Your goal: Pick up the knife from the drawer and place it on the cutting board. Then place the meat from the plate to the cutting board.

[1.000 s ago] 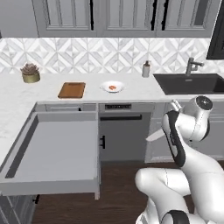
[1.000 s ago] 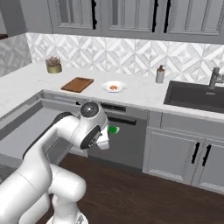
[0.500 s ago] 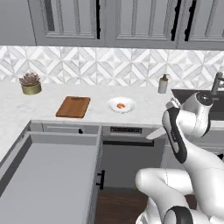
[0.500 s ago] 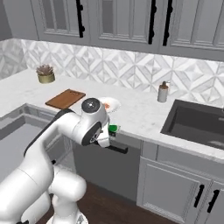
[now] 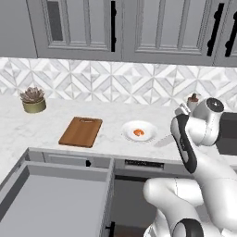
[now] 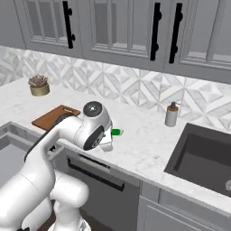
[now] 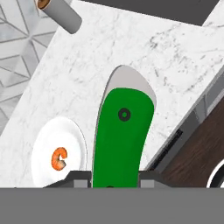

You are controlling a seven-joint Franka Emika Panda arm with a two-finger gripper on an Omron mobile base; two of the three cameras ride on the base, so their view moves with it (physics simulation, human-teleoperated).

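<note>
My gripper (image 7: 114,177) is shut on the knife's green handle (image 7: 122,135), which rises between the two fingertips. The handle's end (image 6: 116,132) juts out beside the hand, and the pale blade (image 5: 163,140) points left over the counter's front edge, just right of the white plate (image 5: 140,131). On the plate (image 7: 59,153) lies the orange-red meat (image 5: 138,133) (image 7: 59,158). The reddish-brown cutting board (image 5: 81,131) (image 6: 56,116) lies flat on the counter left of the plate, apart from the knife. The grey drawer (image 5: 51,203) stands open and bare at lower left.
A potted plant (image 5: 33,99) stands at the back left of the counter. A soap bottle (image 6: 171,114) stands by the backsplash, beside the dark sink (image 6: 203,155) on the right. Wall cabinets hang above the counter.
The base has driven closer to the counter, so the whole scene has shifted and grown. The gripper stays shut on the knife, which now hangs over the counter edge beside the plate.
</note>
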